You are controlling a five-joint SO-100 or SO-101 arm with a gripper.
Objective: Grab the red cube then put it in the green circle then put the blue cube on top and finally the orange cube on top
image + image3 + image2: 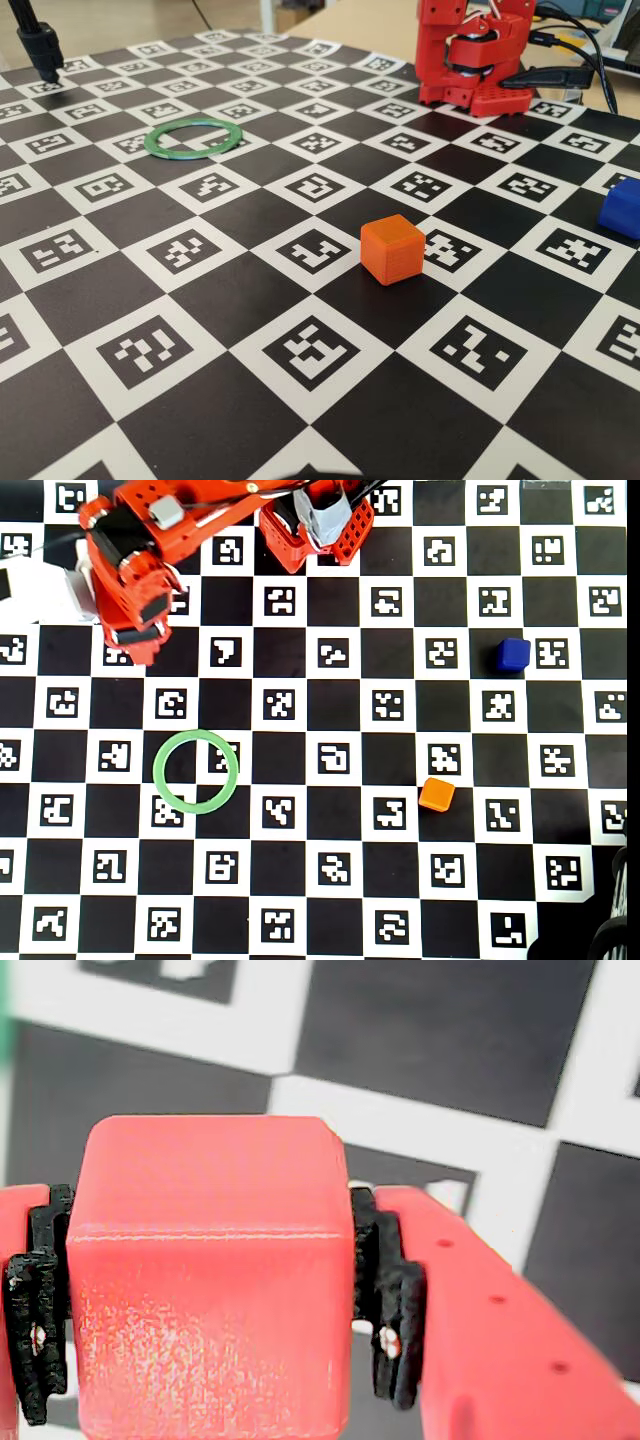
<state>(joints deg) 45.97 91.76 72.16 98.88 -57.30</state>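
Between the black pads, gripper clamps red cube (carried clear of board), bound for green circle.

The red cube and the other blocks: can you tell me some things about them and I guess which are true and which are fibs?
1. The red cube is squeezed between the robot's fingers. True.
2. The green circle already has a cube inside it. False: the ring is empty, with only checkerboard showing through.
3. The orange cube sits alone on the board, with nothing stacked on it. True.
4. The blue cube is touching the orange cube. False: in the overhead view they sit well apart.
5. The blue cube is inside the green circle. False: it sits on the board far to the right of it in the overhead view.
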